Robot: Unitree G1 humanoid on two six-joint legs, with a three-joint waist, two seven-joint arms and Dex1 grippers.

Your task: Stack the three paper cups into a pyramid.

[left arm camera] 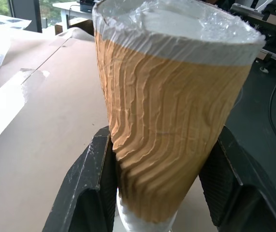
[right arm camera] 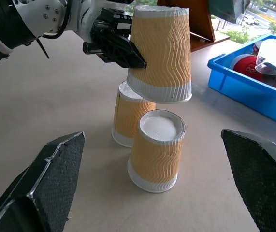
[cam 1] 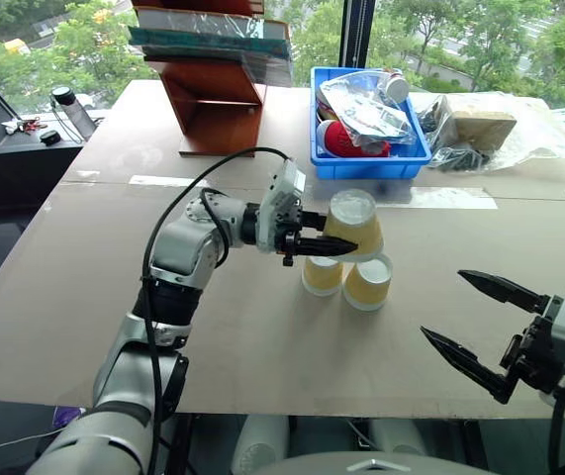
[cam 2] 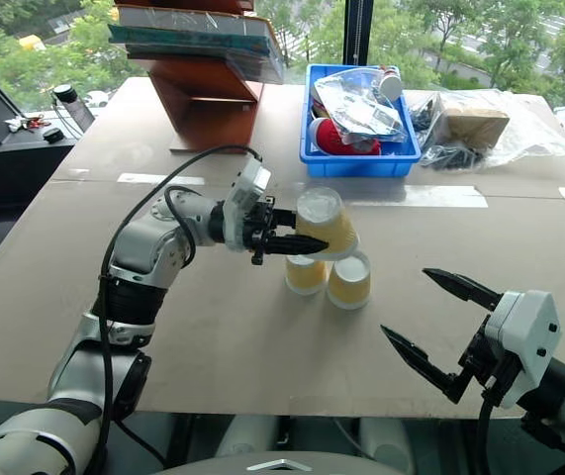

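Top cup [right arm camera: 160,53] is sitting upside down, slightly tilted, clamped in my left gripper [cam 1: 324,233] with one black finger pressing on each side of its ribbed wall. It is hanging just above the two lower cups, its rim over the gap between them; from the right wrist view it looks close to the far cup [right arm camera: 127,120], but I cannot tell if it is touching. The near cup [right arm camera: 156,150] and the far one are standing inverted, side by side and touching or nearly so, on the brown table [cam 1: 262,346], white bases up. So the pyramid is not yet complete: two below, the third in the air over them.

My right gripper [cam 1: 478,319] is waiting off to the right of the cups, well apart from them, with its two fingers spread wide and nothing between them.

Behind the cups, a blue bin [cam 1: 366,163] is holding plastic-wrapped items and something red. To its left a wooden stand [cam 1: 213,104] is carrying flat packages. A clear bag with a box [cam 1: 485,129] is lying right of the bin.
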